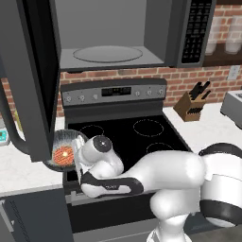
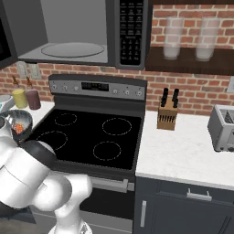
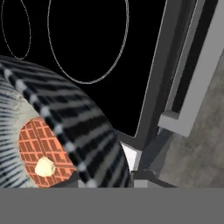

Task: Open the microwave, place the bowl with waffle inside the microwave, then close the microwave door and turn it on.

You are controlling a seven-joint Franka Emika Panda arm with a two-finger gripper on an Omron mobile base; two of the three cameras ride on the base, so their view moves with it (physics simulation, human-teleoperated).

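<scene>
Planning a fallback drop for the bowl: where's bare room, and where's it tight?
Free: the microwave cavity over its glass turntable; the stove top with its four bare burners; the white counter between knife block and toaster. Tight: left of the stove, where the bowl with waffle is held under the open microwave door, beside the jars.

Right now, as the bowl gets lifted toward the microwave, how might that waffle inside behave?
The waffle lies loose and flat in the bowl, so it could slide if the bowl tilts. It looks thin, probably light and fairly stiff. The pale lump on top may roll off.
</scene>
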